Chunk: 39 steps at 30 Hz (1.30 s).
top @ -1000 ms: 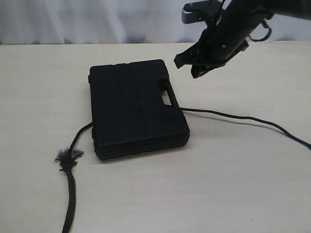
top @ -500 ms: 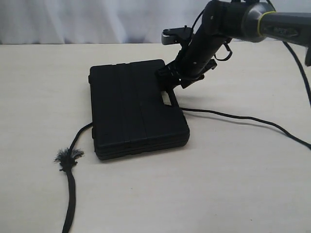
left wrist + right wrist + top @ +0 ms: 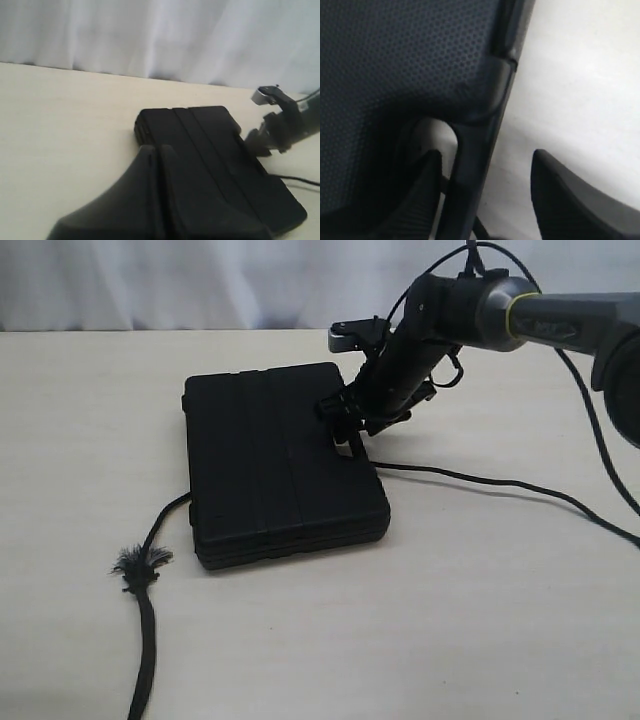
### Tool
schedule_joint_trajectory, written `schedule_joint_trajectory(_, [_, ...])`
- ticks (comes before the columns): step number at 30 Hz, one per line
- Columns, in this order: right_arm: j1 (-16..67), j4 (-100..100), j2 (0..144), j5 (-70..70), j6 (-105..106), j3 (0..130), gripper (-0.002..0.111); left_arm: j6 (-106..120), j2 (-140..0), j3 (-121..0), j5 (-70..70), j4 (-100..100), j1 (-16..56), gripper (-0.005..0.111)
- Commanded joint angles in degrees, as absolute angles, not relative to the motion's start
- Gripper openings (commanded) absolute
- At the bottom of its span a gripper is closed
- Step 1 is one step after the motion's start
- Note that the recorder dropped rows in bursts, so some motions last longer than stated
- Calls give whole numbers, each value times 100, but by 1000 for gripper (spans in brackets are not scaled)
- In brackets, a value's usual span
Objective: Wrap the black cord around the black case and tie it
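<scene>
The black case lies flat on the table, its handle slot on the right. The black cord runs out from under the case to the right; on the left it comes out to a frayed tuft. My right gripper is down at the handle, open. In the right wrist view its fingers stand on either side of the handle bar, one in the slot, with a gap on the outer side. My left gripper is shut and empty, hanging short of the case.
The cord trails over the tabletop to the right edge and, past the tuft, down to the front edge. A white curtain closes off the back of the table.
My right gripper has come down and leftward from above the table to the case handle, and its jaws have opened. The case and cord have not moved.
</scene>
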<state>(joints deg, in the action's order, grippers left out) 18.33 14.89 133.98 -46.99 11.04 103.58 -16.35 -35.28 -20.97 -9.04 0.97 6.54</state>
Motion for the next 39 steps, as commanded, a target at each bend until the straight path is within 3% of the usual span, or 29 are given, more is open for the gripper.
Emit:
schedule_joint_trajectory(1, [1970, 1428, 13474, -4583, 1152, 10392, 45, -1398, -3800, -2514, -1508, 113, 1096, 0])
schedule_joint_trajectory(5, [2126, 1397, 13469, -4497, 1052, 10392, 7, -1348, -4225, -2615, -1771, 0, 1205, 0])
schedule_joint_trajectory(6, [2126, 1272, 13404, -4533, 896, 10392, 5, -1348, -4373, -2615, -1760, -31, 1205, 0])
schedule_joint_trajectory(26, [2150, 501, 10676, -5936, -31, 10275, 4, -1163, -5189, -2527, -516, -49, 1233, 0])
schedule_joint_trajectory(35, [2150, 238, 10484, -5641, -280, 9534, 4, -989, -6768, -2527, 1160, 428, 2419, 0])
schedule_joint_trajectory(39, [2150, 252, 10484, -5534, -280, 9387, 4, -989, -7686, -2527, 2248, 1135, 2548, 0])
